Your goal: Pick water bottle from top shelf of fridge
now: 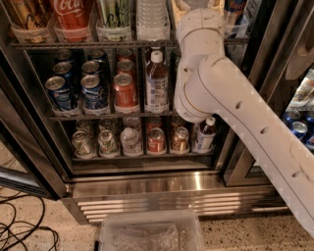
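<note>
The fridge [147,184] stands open with a dark interior and wire racks. The water bottle [152,13], clear and ribbed, stands in a clear holder on the top shelf [93,44]; its cap is cut off by the top of the view. My white arm reaches up from the lower right. My gripper [182,5] is at the top edge of the view, just right of the water bottle and at top-shelf height. Most of it is hidden behind the wrist [198,24].
A red cola can [73,14] and other drinks stand left of the water bottle. A brown-drink bottle [156,83] and cans [93,90] fill the middle rack, short cans [132,139] the lower. A clear bin [152,235] and cables [19,230] lie on the floor.
</note>
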`<control>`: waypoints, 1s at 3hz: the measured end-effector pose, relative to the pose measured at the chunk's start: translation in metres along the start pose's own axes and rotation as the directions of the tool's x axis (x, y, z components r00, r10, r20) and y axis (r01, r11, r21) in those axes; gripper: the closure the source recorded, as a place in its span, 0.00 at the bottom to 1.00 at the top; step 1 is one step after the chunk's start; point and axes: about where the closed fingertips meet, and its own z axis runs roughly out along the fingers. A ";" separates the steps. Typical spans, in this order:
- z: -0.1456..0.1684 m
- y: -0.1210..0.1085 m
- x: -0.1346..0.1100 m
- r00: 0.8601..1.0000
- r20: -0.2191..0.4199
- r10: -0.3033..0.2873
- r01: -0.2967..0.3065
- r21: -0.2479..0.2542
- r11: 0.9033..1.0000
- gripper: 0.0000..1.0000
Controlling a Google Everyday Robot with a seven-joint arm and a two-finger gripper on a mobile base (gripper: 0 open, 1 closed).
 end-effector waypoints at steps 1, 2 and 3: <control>0.008 -0.001 0.002 1.000 -0.002 -0.003 0.003 0.005 1.000 0.51; 0.011 -0.003 0.002 1.000 0.000 -0.004 0.004 0.004 1.000 0.74; 0.008 -0.006 -0.001 1.000 0.006 0.003 -0.003 -0.011 1.000 0.97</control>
